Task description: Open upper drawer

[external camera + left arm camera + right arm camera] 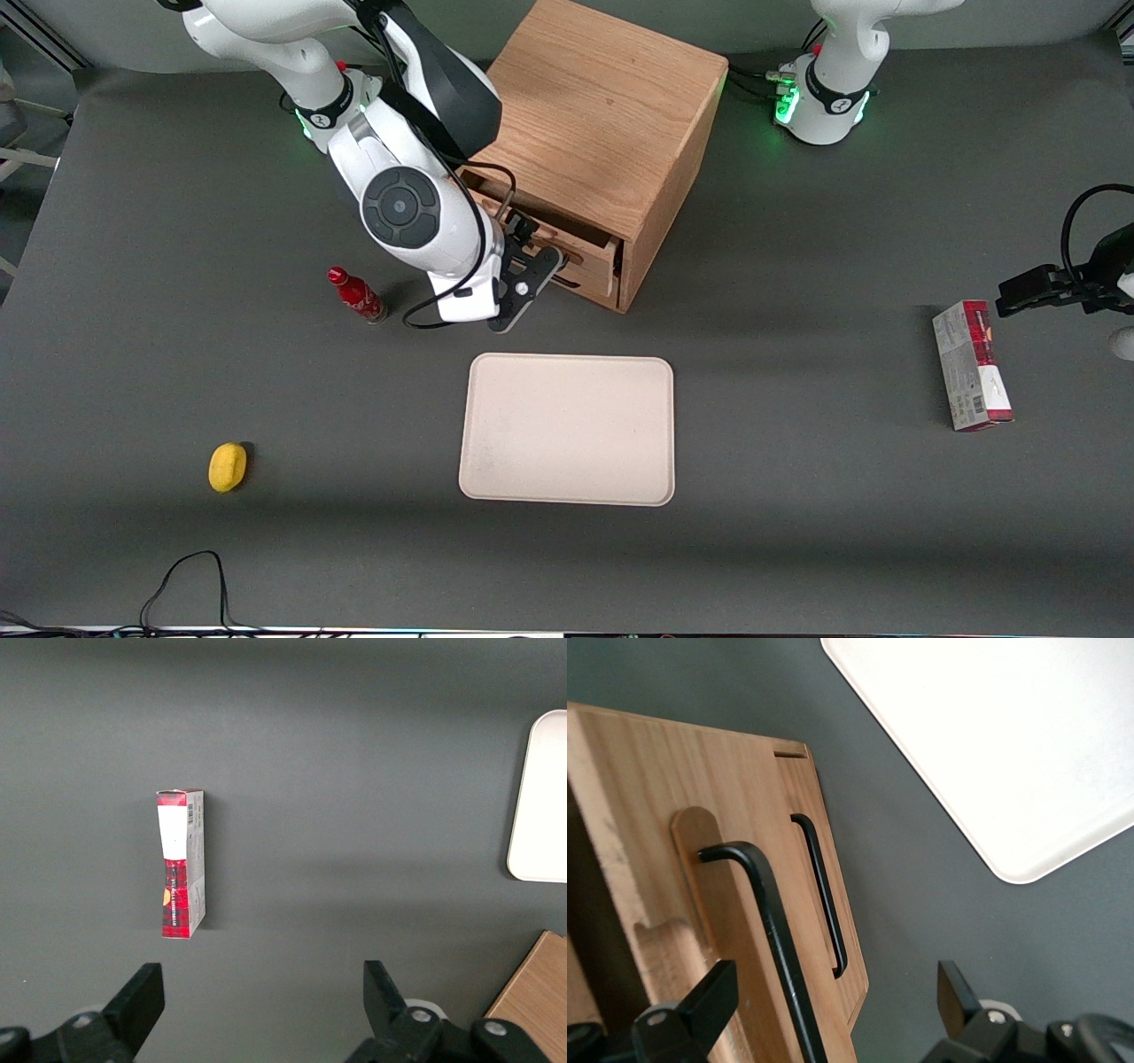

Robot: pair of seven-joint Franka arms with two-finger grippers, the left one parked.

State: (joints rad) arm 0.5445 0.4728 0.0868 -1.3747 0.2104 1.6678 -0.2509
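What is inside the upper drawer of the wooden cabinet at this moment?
The upper drawer is pulled out only a little, so just a narrow dark gap shows under the cabinet top. No contents are visible; the cabinet and the gripper at its handle cover the interior.

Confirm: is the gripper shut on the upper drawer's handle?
No. The gripper is open, one finger beside the upper drawer black handle, nothing clamped.

Light-oak upper drawer (735, 904) with black handle (775, 939); black claw (833, 1010).
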